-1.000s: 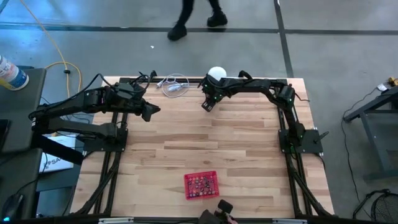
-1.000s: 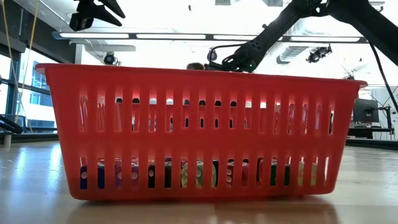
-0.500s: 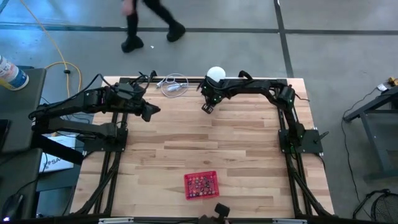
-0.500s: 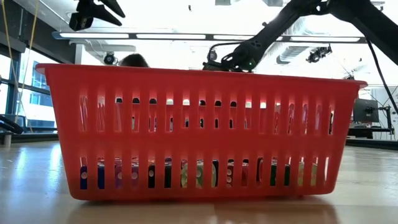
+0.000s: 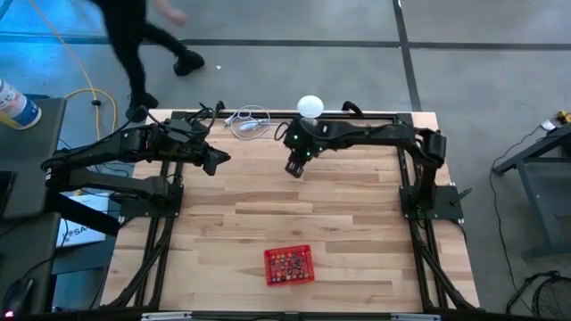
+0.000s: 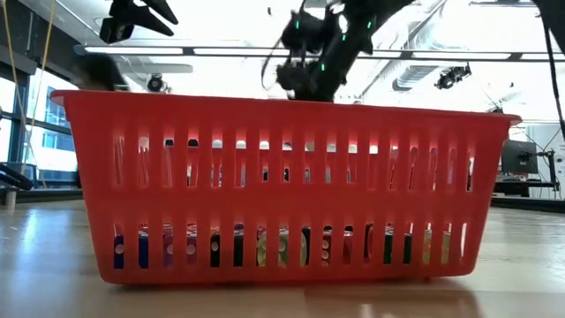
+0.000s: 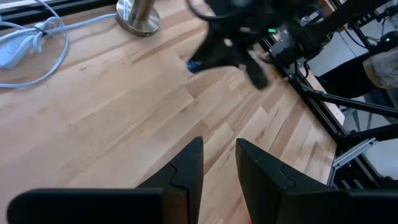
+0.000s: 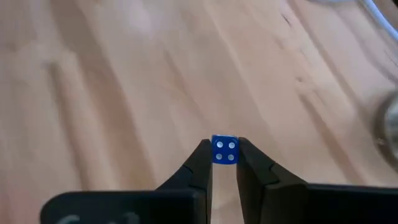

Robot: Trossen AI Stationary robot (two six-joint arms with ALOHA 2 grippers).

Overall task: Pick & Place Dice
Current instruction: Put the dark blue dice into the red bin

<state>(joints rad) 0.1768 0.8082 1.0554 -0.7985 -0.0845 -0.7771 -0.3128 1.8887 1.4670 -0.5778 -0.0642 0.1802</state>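
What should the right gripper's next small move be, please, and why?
Probably carry the small blue die toward the red mesh basket. The right gripper is shut on it near the table's far edge, while the basket sits near the front edge with dice inside.

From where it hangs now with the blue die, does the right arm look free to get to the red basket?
Probably yes. The right tool holds the blue die above bare table, with nothing standing between it and the open-topped red basket.

Table (image 5: 294,209): pale wood planks, smooth. Basket (image 6: 287,185): shiny red plastic. Die (image 8: 224,150): glossy blue plastic. Stand (image 7: 138,17): shiny metal.
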